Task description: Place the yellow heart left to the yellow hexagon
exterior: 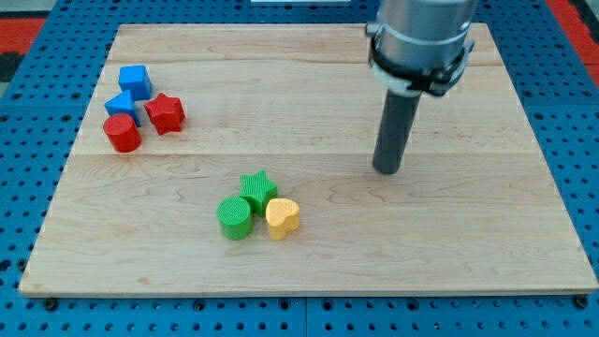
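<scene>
While the rod stands upright over the desk's right half, everything else lies to the view's left of it.

Red and blue cluster: far to the view's left of my tip [387, 171] and a little above it sit four blocks near the desk's left edge: a blue cube [135, 80] at the top, a second blue block [122, 106] just under it whose shape I cannot make out, a red cylinder [122, 133] at the bottom, and a red star [165, 113] on the cluster's right side. They are packed close, touching or nearly so.

Green pair: a green cylinder [235, 217] and a green star [257, 188] lie left of and below my tip, the star up and to the right of the cylinder.

Yellow heart [283, 218]: it lies left of and below my tip, well apart from it, pressed against the green star's lower right and just beside the green cylinder.

My tip: it rests on bare wood right of centre, touching no block.

Gripper: the arm carries only the rod, so there is nothing to open or close and nothing is held.

Edges and room: the desk [487, 243] is open wood all around my tip, from the heart across to the right edge and up to the top edge; the heart sits nearer the bottom edge than the top.

Count: two blue, two red, two green, one yellow, seven blocks in all. A yellow hexagon does not show.
</scene>
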You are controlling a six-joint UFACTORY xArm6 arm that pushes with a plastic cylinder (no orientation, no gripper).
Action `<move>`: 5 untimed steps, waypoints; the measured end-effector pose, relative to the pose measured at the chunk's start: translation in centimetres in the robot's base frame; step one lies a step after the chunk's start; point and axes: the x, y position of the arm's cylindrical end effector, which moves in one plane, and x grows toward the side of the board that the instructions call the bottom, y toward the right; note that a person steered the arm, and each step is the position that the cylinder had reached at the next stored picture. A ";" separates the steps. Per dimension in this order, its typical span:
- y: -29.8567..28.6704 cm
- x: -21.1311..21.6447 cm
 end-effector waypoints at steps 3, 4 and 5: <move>-5.5 11.2; -9.5 8.4; -8.0 4.4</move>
